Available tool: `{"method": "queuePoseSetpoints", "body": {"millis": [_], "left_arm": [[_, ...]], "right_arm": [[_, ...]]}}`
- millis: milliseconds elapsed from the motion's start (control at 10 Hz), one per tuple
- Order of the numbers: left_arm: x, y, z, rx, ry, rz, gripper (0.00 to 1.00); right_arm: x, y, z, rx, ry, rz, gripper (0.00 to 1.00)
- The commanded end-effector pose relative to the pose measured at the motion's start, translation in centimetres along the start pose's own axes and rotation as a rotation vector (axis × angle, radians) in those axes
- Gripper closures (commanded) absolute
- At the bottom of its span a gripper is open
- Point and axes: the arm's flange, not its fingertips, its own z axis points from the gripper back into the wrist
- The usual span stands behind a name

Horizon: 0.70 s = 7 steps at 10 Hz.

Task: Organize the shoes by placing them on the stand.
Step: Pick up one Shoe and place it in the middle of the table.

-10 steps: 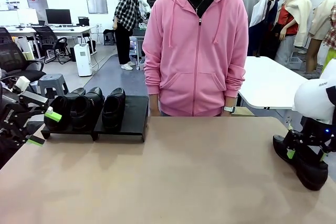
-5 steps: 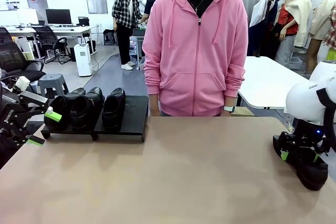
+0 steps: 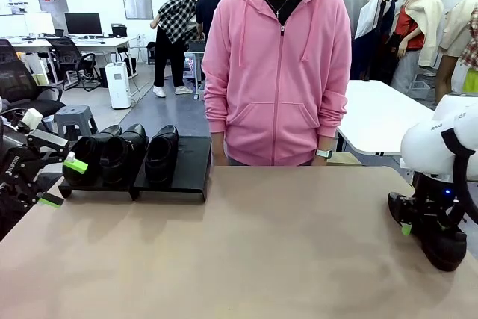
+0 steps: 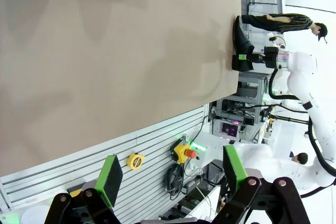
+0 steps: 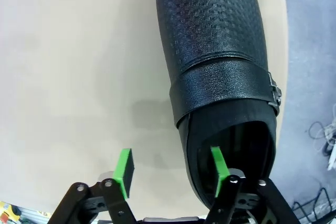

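Three glossy black shoes (image 3: 119, 155) sit side by side on the low black stand (image 3: 194, 158) at the table's far left. A fourth shoe (image 3: 441, 248) lies near the right edge, and the right wrist view shows its textured top and buckled strap (image 5: 215, 40). My right gripper (image 3: 418, 225) is down over its heel end, open. One pad (image 5: 218, 169) is inside the shoe's mouth and the other (image 5: 124, 169) is outside, clear of the side wall. My left gripper (image 3: 63, 182) hovers open in front of the stand, holding nothing (image 4: 172, 174).
A person in a pink hoodie (image 3: 280, 72) stands at the far edge, hands down behind the table. The brown tabletop (image 3: 246, 244) stretches bare between the stand and the lone shoe. The left wrist view shows that shoe (image 4: 240, 38) far off by the right arm.
The right arm has shifted over the lone shoe and its jaws have narrowed somewhat. My left arm has not moved. People in the background have walked on.
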Motion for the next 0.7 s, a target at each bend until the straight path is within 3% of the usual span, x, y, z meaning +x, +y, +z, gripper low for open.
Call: {"method": "queuePoseSetpoints", "body": {"millis": [0, 600], "left_arm": [[0.0, 0.0, 0.22, -0.032, -0.002, -0.016, 0.0], [0.0, 0.0, 0.22, -0.032, -0.002, -0.016, 0.0]], "right_arm": [[0.34, 0.48, 0.7, -0.024, 0.001, -0.022, 1.0], [-0.45, 0.23, 1.46, 0.024, -0.008, 0.01, 1.0]]}}
